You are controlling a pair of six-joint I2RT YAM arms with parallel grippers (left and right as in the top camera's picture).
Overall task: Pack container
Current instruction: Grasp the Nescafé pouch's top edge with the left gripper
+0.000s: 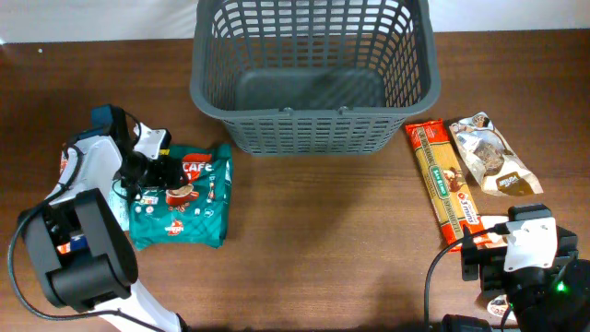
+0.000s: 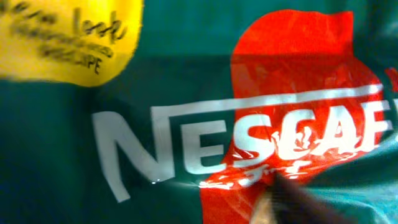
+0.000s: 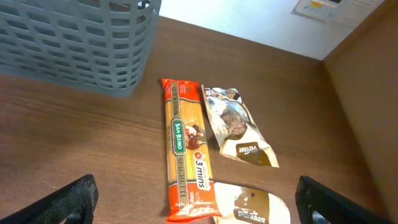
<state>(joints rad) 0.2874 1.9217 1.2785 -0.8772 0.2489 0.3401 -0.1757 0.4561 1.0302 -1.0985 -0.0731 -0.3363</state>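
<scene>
The dark grey slotted container (image 1: 313,138) stands at the back middle of the table, with nothing visible inside; its corner shows in the right wrist view (image 3: 74,43). My left gripper (image 1: 152,171) is down on the upper left part of a green Nescafé packet (image 1: 189,203). The packet fills the left wrist view (image 2: 186,124), where a dark fingertip (image 2: 280,199) pinches creased foil. My right gripper (image 3: 199,205) is wide open and empty, high over the table at the front right (image 1: 502,249).
An orange spaghetti pack (image 1: 447,180) (image 3: 185,149) lies right of the container. A brown-and-white snack pouch (image 1: 493,155) (image 3: 239,127) lies beside it. A second such pouch (image 3: 252,208) lies on the table, well below the right fingers. The table's right edge is close.
</scene>
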